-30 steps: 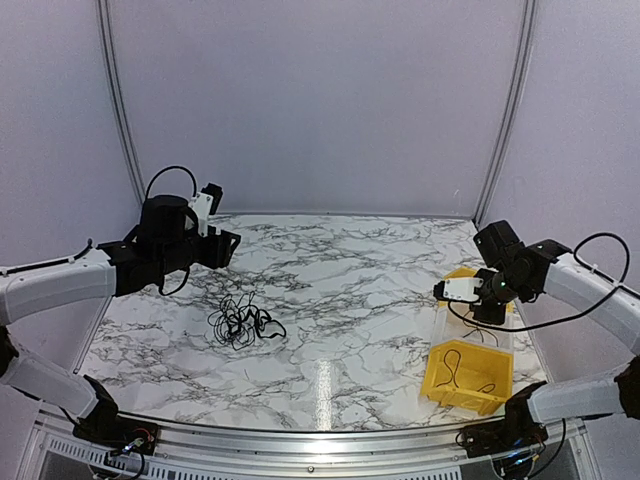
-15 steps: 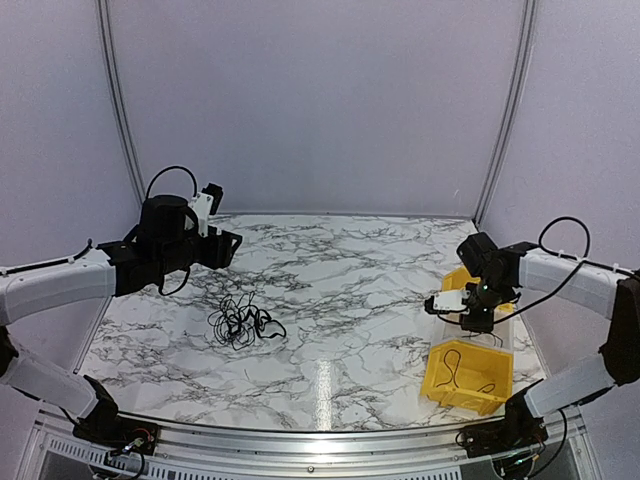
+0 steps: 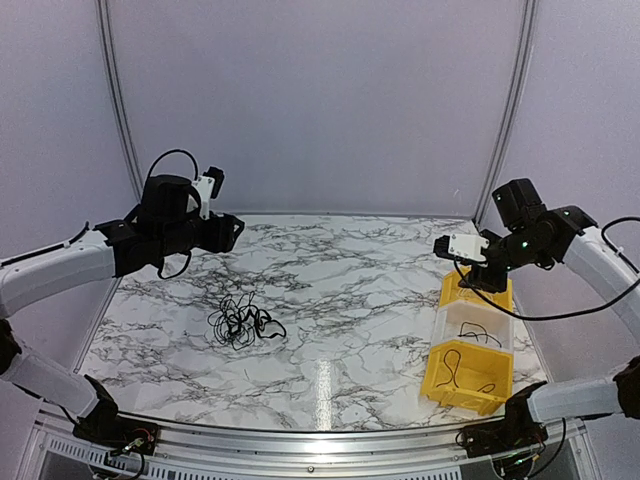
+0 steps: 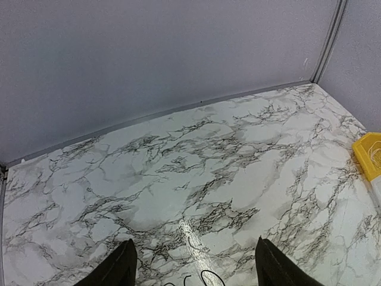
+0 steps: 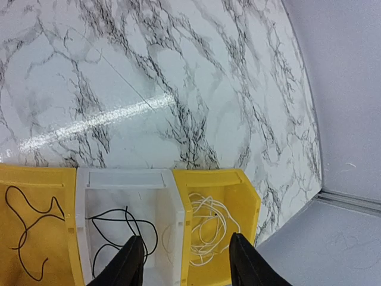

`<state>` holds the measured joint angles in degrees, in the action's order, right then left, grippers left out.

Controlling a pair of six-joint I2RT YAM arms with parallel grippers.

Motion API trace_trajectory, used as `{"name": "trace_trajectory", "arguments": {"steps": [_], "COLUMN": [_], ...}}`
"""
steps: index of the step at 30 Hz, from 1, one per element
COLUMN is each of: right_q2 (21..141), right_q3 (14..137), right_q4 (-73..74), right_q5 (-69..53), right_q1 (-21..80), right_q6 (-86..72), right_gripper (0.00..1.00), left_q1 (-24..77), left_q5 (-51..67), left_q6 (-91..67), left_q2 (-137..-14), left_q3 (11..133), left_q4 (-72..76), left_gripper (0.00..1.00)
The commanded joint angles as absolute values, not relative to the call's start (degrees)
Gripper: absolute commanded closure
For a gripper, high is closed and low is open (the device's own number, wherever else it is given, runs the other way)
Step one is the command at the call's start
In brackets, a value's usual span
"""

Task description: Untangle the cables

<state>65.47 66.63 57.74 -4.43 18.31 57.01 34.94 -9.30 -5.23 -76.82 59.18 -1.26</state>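
I see the cables [image 3: 243, 322] as one loose dark tangle lying on the marble desk [image 3: 360, 270], left of centre and toward my near edge. The left gripper [image 4: 195, 244] hangs above the desk beyond the tangle, not touching it; its jaws are released, spread wide with nothing between them. In the left wrist view only a couple of thin black loops peek in at the bottom edge between the fingers [image 4: 119, 271]. The right gripper [image 5: 186, 238] hovers over a row of three bins on the right side of the desk, jaws apart and empty. The near yellow bin [image 3: 470, 400] has one black wire [image 3: 450, 368] in it. The white bin [image 5: 125, 177] in the middle holds another black wire [image 5: 113, 217]. The far yellow bin [image 5: 253, 208] holds a coiled white wire [image 5: 208, 229]. The bins sit touching side by side, well apart from the tangle. I can't count the strands in the tangle, they are too fine.
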Motion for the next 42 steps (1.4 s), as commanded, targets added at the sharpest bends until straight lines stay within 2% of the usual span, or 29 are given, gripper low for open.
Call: {"name": "trace_trajectory", "arguments": {"steps": [1,5,13,15,19,27,37,42], "right_q2": [64.1,63.1,71.3,72.7,72.4,71.4,72.8,73.6], "right_q3": [66.7,61.5,55.9,54.1,52.1,48.8,48.6,48.7], "right_q4": [52.2,39.0,18.6,17.0,16.8,16.0,15.9,16.0], "right_q5": [-18.0,-29.6,-44.1,-46.5,-43.6,-41.4,-41.1,-41.4], "right_q1": [17.9,17.9,18.0,18.1,18.2,18.2,18.2,18.2], "right_q6": [52.3,44.4,27.3,27.2,28.6,31.0,31.5,31.4], "right_gripper": [0.51,0.51,0.58,0.58,0.58,0.57,0.57,0.57], "left_q1": [35.2,35.2,35.4,35.9,38.2,39.3,39.1,38.8], "left_q5": [-9.0,-9.4,3.8,6.0,5.0,-6.7,-9.2,-8.2], "left_q6": [-11.4,-18.1,-25.6,-25.4,-24.1,-23.5,-21.9,-21.5], "left_q2": [-78.2,-78.2,-78.3,-79.6,-84.7,-95.8,-103.0,-103.8], "left_q3": [60.7,58.6,54.3,53.8,56.1,64.5,70.2,71.0], "left_q4": [-9.8,-14.4,-20.6,-21.0,-21.5,-23.2,-24.8,-25.5], "left_gripper": [0.3,0.35,0.39,0.39,0.39,0.4,0.65,0.71]}}
